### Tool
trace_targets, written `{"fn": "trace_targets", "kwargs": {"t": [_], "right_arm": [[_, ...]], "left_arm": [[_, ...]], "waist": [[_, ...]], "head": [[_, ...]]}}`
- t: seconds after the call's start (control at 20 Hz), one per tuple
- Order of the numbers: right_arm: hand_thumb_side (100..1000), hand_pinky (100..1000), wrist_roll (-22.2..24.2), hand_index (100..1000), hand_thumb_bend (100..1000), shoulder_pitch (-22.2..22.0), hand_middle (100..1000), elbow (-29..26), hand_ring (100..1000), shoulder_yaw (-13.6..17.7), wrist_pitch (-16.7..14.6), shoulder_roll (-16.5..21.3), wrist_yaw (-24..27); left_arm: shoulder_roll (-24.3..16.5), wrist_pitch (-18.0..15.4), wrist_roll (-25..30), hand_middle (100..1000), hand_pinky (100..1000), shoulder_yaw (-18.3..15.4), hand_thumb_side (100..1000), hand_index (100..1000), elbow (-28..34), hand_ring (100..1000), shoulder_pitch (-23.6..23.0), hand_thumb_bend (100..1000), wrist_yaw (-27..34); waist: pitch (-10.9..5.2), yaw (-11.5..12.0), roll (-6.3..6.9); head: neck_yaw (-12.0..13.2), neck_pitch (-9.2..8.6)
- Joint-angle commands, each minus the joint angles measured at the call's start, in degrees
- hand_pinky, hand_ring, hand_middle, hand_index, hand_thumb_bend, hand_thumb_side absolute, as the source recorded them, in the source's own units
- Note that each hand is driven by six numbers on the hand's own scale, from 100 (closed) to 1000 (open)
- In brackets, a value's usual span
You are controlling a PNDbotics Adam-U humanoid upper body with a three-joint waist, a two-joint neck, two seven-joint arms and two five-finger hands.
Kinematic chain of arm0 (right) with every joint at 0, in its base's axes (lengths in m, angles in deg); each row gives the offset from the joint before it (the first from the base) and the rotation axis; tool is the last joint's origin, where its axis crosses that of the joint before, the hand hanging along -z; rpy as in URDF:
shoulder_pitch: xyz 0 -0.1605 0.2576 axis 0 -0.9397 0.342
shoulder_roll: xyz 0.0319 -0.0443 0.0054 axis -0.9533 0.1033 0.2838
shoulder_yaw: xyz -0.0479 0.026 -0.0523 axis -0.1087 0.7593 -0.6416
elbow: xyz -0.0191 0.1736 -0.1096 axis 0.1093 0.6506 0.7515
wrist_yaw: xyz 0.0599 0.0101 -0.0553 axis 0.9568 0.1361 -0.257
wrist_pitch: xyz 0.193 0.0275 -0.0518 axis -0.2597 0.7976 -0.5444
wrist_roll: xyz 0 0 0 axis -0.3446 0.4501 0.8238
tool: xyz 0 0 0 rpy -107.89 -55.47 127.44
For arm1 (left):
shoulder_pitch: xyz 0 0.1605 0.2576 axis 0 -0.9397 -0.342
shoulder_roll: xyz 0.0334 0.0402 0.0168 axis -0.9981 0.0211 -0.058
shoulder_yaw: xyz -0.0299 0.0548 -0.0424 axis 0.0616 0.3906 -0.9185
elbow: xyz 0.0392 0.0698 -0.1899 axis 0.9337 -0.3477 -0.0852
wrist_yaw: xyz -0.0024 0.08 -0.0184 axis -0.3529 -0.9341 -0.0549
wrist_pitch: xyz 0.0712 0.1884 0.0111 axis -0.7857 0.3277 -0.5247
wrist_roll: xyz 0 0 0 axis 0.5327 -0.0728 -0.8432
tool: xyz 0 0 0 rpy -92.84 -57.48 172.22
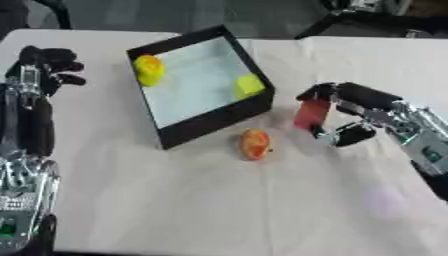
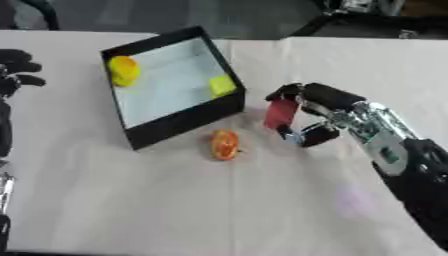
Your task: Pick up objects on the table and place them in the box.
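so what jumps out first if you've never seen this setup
The right hand, right of centre, is curled round a red object held beside the black box. Two yellow objects lie inside the box, and an orange fruit sits on the white table just in front.

Box (image 1: 210,120), black-walled, pale inside, sitting on the bench (image 1: 219,210), holding two yellow items (image 1: 149,69), one at each side. Orange fruit (image 1: 255,144) lying just before it. Right robot hand (image 1: 346,117) pinching a red block (image 1: 311,114) beside the box. Left robot hand (image 1: 48,67) hanging at far left, fingers curled.
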Motion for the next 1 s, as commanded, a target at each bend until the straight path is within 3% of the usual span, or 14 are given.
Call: {"fn": "trace_targets", "kwargs": {"t": [0.05, 0.4, 0.65, 1.0], "right_arm": [[199, 692, -0.2, 805, 100, 2.2, 651, -3.5, 434, 1.4, 0.3, 3.7, 4.1], [199, 695, 1.0, 756, 100, 8.4, 617, -2.3, 430, 1.6, 1.2, 5.3, 11.1], [200, 699, 3.8, 746, 100, 14.6, 609, 4.1, 432, 0.7, 1.0, 3.0, 14.0], [198, 716, 7.3, 771, 100, 20.7, 654, 16.1, 467, -0.1, -1.4, -2.2, 11.6]], "left_arm": [[-1.0, 0.1, -0.1, 591, 554, -0.4, 895, 657, 0.8, 616, 0.4, 100, 0.0], [-0.9, 0.0, 0.0, 591, 553, -0.3, 895, 657, 0.8, 616, 0.4, 100, 0.1], [-0.4, -0.1, 0.5, 591, 553, 0.3, 895, 657, 0.8, 616, 0.6, 100, 0.4], [0.7, -0.4, 1.5, 592, 553, 1.3, 894, 657, 1.0, 617, 1.4, 100, 0.9]], "waist": [[-2.04, 0.0, -0.28], [-2.34, 0.6, -0.35], [-2.20, 1.7, -0.27], [-1.51, 4.2, -0.31]], "head": [[0.1, -0.10], [-0.3, -0.10], [-1.7, -0.10], [-5.0, -0.10]]}}
